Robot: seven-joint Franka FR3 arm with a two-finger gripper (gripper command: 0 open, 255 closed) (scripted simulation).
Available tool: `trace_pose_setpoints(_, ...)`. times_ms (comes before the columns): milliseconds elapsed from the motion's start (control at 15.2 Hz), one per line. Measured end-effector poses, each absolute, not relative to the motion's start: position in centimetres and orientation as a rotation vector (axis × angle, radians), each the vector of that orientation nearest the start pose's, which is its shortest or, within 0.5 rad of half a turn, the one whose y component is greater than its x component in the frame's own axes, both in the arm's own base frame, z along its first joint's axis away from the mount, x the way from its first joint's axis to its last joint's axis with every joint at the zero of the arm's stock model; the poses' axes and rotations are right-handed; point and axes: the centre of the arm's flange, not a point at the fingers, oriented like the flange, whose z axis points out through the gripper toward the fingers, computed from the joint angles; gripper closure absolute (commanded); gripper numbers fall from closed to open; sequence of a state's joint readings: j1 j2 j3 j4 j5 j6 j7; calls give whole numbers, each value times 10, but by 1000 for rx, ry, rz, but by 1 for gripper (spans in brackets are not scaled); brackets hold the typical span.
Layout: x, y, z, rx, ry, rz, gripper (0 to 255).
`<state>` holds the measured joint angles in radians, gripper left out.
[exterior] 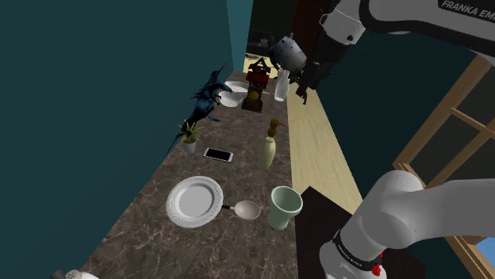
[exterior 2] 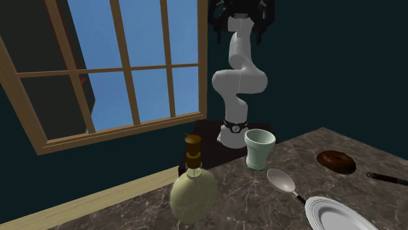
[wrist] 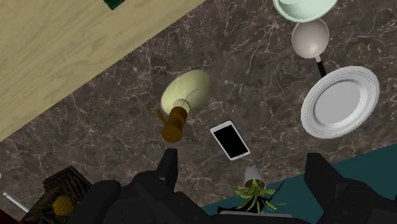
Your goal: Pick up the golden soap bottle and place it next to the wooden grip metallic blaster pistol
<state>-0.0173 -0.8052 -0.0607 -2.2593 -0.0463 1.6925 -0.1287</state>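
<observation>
The gripper (wrist: 243, 167) hangs high above the marble counter (exterior: 238, 238), fingers (wrist: 167, 168) apart and empty. The pale yellow soap bottle (exterior: 267, 150), golden-capped, stands upright on it between the phone (exterior: 219, 154) and the counter's edge

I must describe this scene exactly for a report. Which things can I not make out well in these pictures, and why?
Shoulder view: the dark figure by the wall is too dark and small to name.
Second exterior view: the plate is cut off by the bottom edge, a dark rod by the right edge.
Wrist view: the plant and the dark box are partly hidden behind the open gripper.
</observation>
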Motion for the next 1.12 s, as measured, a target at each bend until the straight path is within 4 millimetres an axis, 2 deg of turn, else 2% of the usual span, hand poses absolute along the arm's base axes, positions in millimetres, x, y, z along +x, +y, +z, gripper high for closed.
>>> trace_pose_setpoints(132,314,-39,649,-3144,-100,-371,0)
trace_pose_setpoints(396,339,-53,614,-3150,-93,-367,0)
trace_pose_setpoints(858,388,-88,547,-3164,-79,-360,0)
trace_pose_setpoints(1122,414,-107,501,-3172,-71,-355,0)
